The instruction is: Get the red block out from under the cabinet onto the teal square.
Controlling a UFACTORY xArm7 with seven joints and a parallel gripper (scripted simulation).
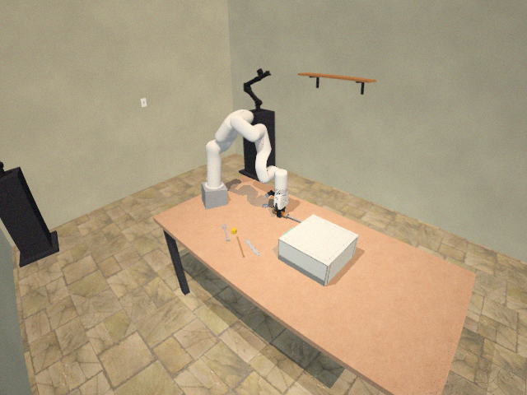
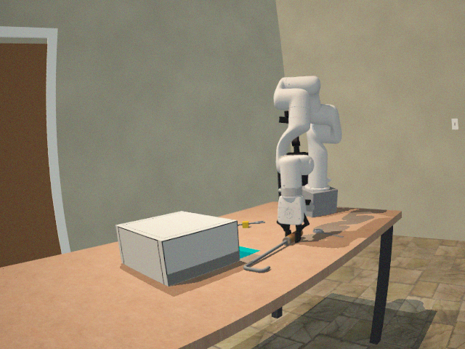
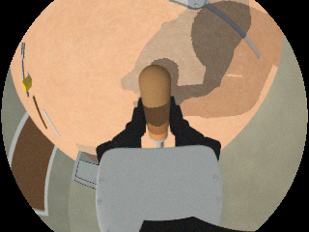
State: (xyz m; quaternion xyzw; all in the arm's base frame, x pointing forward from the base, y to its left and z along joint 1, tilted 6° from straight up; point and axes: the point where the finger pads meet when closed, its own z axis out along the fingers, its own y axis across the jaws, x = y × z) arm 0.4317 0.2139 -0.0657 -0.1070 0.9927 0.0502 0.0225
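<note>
My gripper point(image 2: 293, 238) points straight down at the table and is shut on the wooden handle point(image 3: 154, 102) of a grey metal hook tool point(image 2: 262, 257). The tool lies on the table, its rod running from the handle to a hooked end point(image 2: 257, 267) in front of the white cabinet point(image 2: 179, 244). In the top view the gripper point(image 1: 279, 212) stands just behind the cabinet point(image 1: 318, 247). A corner of the teal square point(image 2: 248, 251) shows beside the cabinet's right side. The red block is hidden from every view.
Two wrenches point(image 1: 224, 232) point(image 1: 252, 247), a small yellow cube point(image 1: 233, 230) and a thin wooden stick point(image 1: 240, 246) lie left of the cabinet. Another grey tool point(image 2: 325, 233) lies past the gripper. The arm's base point(image 1: 214, 195) sits at the table's far corner.
</note>
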